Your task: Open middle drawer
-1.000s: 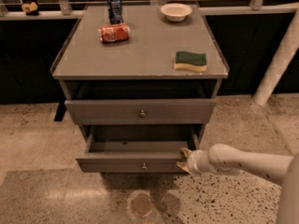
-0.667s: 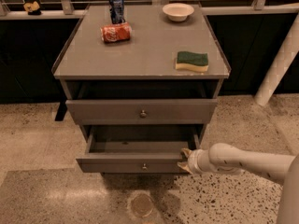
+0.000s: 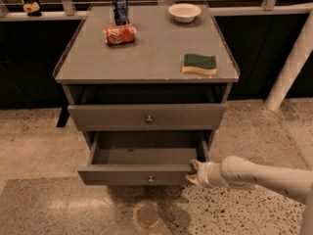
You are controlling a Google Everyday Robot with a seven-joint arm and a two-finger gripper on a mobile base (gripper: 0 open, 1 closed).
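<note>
A grey cabinet (image 3: 146,58) stands in the middle of the camera view. Its upper drawer (image 3: 146,117) with a small knob is closed. The drawer below it (image 3: 137,174) is pulled out well forward, and its inside (image 3: 146,151) looks empty. My gripper (image 3: 193,173) is at the right end of that pulled-out drawer's front panel, touching it. My white arm (image 3: 259,174) reaches in from the lower right.
On the cabinet top lie a red can on its side (image 3: 120,34), an upright blue can (image 3: 120,8), a white bowl (image 3: 184,12) and a green-yellow sponge (image 3: 199,64). A white post (image 3: 291,65) stands at the right. The floor (image 3: 39,146) is speckled stone.
</note>
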